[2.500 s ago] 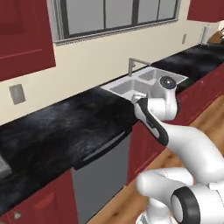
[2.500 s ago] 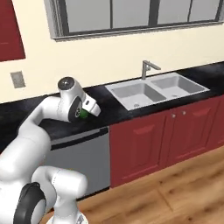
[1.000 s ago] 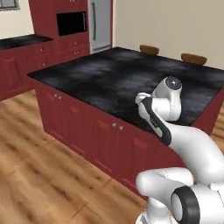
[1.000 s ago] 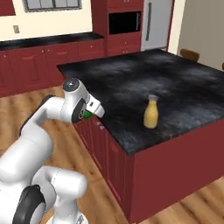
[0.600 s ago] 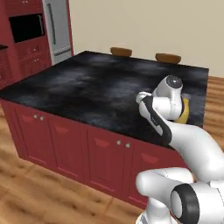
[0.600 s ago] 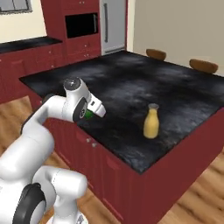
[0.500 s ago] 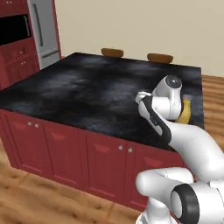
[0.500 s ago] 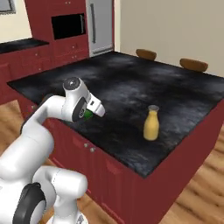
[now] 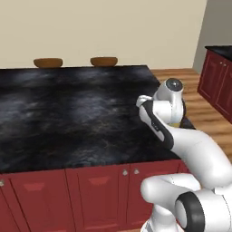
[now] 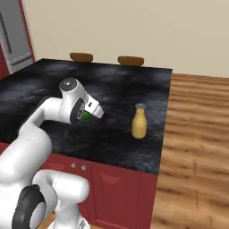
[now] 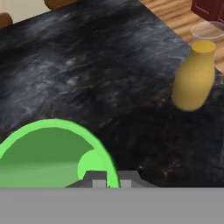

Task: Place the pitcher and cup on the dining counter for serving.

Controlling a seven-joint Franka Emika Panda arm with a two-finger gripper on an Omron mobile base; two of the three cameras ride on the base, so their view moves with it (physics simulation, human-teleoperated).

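The green cup (image 11: 48,153) is held by its rim, my gripper (image 11: 111,181) shut on it. From the right base view the cup (image 10: 85,116) peeks out below the hand, just above the near part of the dining counter (image 10: 116,87). The amber pitcher (image 10: 139,121) stands upright on the black marbled top near its right edge, a short way right of the cup. The hand view has the pitcher (image 11: 194,78) at the upper right, apart from the cup. In the left base view my forearm covers the hand over the counter (image 9: 68,118).
Two round brown stools (image 10: 81,57) (image 10: 130,61) stand at the counter's far side. Wooden floor (image 10: 197,134) lies to the right of the island. Dark red cabinets (image 9: 219,77) stand at the far right, and a grey fridge (image 10: 13,36) at the far left.
The base has driven and turned, so both base views swung from the sink wall to the island, now closer. The arm kept its pose with the cup still gripped.
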